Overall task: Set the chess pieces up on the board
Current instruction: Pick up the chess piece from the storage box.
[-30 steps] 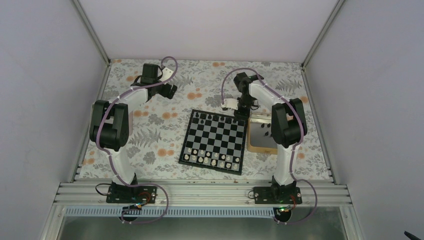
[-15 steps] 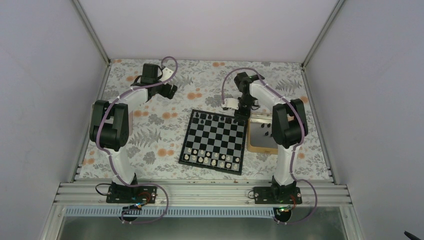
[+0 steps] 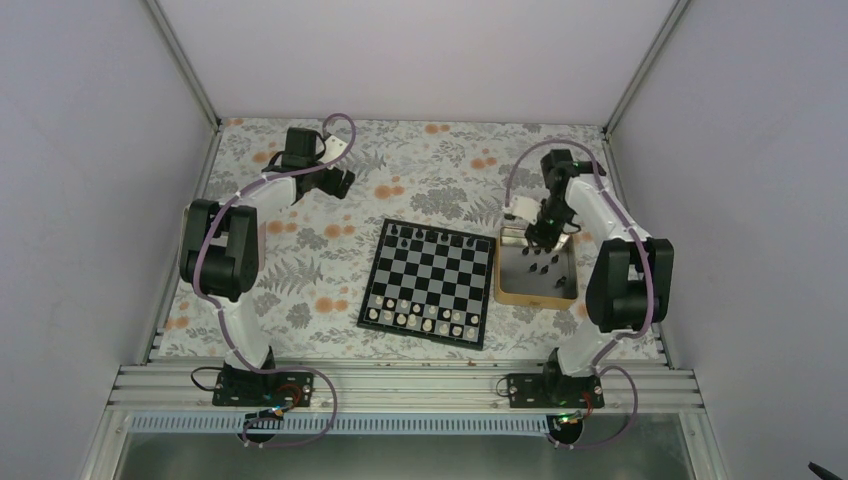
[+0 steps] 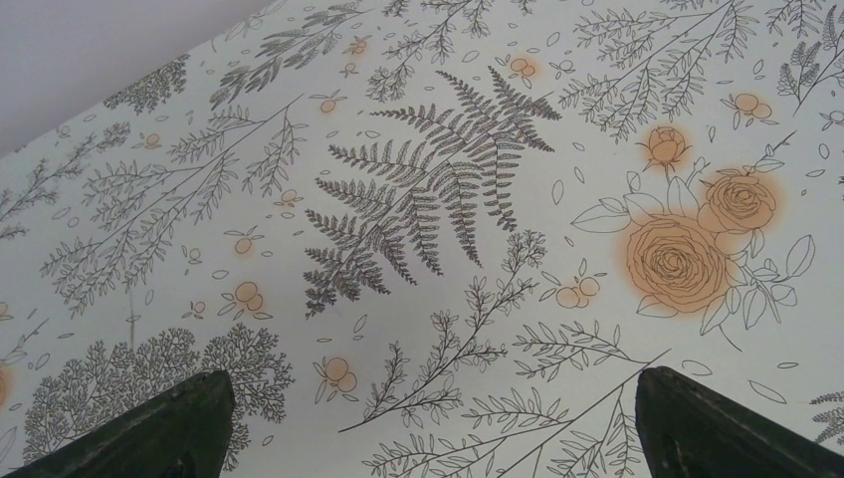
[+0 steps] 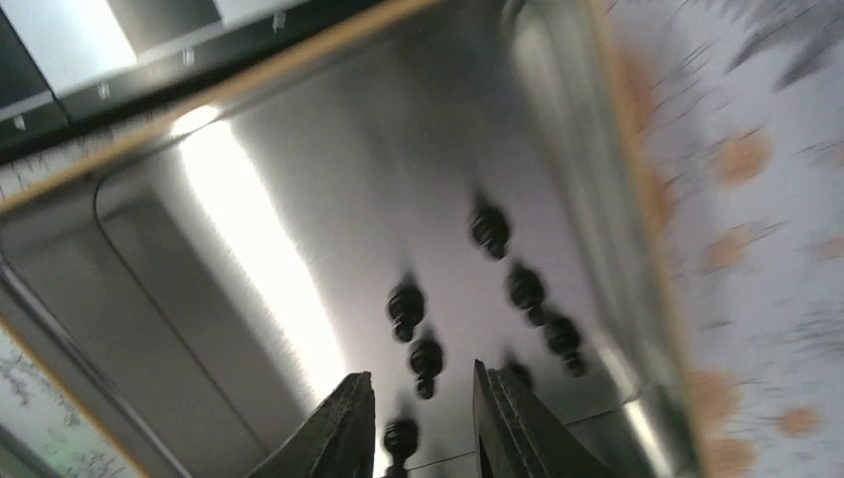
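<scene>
A robotics lab cell: white wall panels [image 3: 420,50], aluminium rail frame [image 3: 400,385].

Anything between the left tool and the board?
Only bare floral cloth, per the top view: nothing sits between the left tool and the board, at its far-left corner.

Right wrist view is smeared by motion: we see the black pieces [image 5: 408,307] in the tray [image 5: 249,199] only as dark blobs, types unreadable. One piece [image 5: 400,438] shows between the right gripper [image 5: 423,373] fingers [image 5: 338,428], cut off by the bottom edge; contact, we can't tell. Tablecloth [image 5: 737,199] there is blur too. Left wrist view gives us only the left gripper [image 4: 433,398] fingertips [image 4: 159,428], rest out of frame. From the top, pieces on the board [image 3: 428,268] are too small to name, and the right arm [image 3: 600,205] covers part of the tray's far end.
</scene>
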Robot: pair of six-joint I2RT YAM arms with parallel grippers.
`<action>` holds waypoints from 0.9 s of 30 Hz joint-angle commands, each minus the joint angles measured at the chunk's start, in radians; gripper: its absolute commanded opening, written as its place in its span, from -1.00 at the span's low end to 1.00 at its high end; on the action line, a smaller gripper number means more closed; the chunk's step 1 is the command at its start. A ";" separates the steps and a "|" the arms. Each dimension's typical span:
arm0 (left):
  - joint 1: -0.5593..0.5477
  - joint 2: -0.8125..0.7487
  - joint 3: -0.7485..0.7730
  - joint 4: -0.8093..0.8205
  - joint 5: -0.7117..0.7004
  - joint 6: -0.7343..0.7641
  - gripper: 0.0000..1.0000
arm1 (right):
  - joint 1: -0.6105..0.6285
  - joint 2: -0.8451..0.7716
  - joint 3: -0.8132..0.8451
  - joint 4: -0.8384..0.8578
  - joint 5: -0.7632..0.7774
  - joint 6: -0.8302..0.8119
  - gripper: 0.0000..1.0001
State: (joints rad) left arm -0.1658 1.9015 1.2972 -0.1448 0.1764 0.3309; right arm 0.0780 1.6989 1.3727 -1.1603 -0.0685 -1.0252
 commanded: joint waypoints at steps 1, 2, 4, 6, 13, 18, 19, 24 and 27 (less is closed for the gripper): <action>0.004 0.017 0.007 0.019 0.006 -0.001 1.00 | -0.054 -0.027 -0.112 0.039 0.015 -0.025 -0.42; 0.004 0.016 0.008 0.020 0.004 -0.003 1.00 | -0.065 -0.027 -0.129 0.055 0.011 -0.026 -0.42; 0.004 0.012 0.006 0.022 0.002 -0.004 1.00 | -0.077 -0.027 -0.157 0.090 -0.011 -0.033 -0.41; 0.005 0.010 0.007 0.022 -0.004 -0.004 1.00 | -0.079 -0.027 -0.176 0.124 -0.028 -0.036 -0.40; 0.004 0.002 0.002 0.024 -0.018 -0.004 1.00 | -0.078 0.044 -0.178 0.206 -0.049 -0.032 -0.36; 0.005 0.001 0.002 0.024 -0.023 -0.003 1.00 | -0.076 0.078 -0.158 0.212 -0.066 -0.036 -0.36; 0.005 0.003 0.002 0.025 -0.023 -0.003 1.00 | -0.075 0.083 -0.157 0.218 -0.064 -0.035 -0.36; 0.005 0.010 0.007 0.024 -0.019 -0.003 1.00 | -0.070 0.102 -0.148 0.243 -0.076 -0.031 -0.36; 0.004 0.012 0.007 0.025 -0.016 -0.003 1.00 | -0.064 0.113 -0.139 0.243 -0.076 -0.030 -0.36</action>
State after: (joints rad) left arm -0.1654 1.9064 1.2972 -0.1436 0.1577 0.3290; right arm 0.0055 1.7931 1.2041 -0.9352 -0.1181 -1.0470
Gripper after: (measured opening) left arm 0.999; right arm 0.320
